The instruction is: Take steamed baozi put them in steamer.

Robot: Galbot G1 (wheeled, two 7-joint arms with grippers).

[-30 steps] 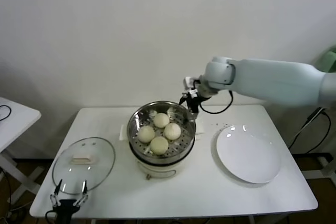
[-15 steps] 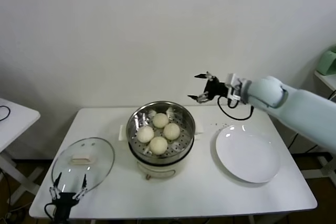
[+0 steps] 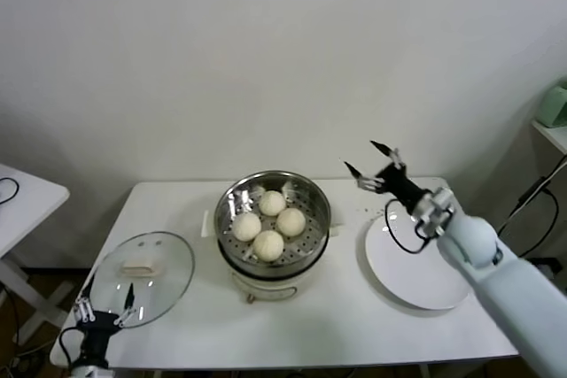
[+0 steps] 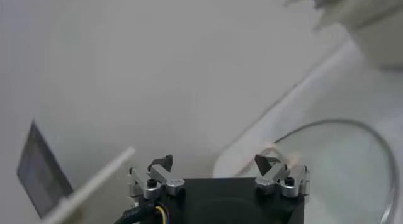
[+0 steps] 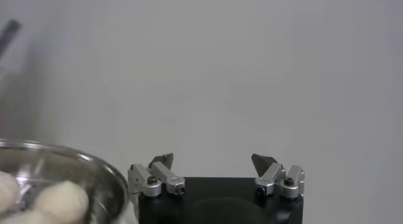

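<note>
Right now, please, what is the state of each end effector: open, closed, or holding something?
Left end effector: open, empty, at the table's near left corner by the glass lid.
Right end effector: open, empty, raised above the white plate.

Soft, even room light fills the head view; a faint shadow darkens the wall at nine o'clock. Both wrist views look hazy and blurred.

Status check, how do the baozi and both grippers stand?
Right gripper open, raised beside steamer. Left gripper open, parked low. Four baozi in steamer. Nothing blocking.
</note>
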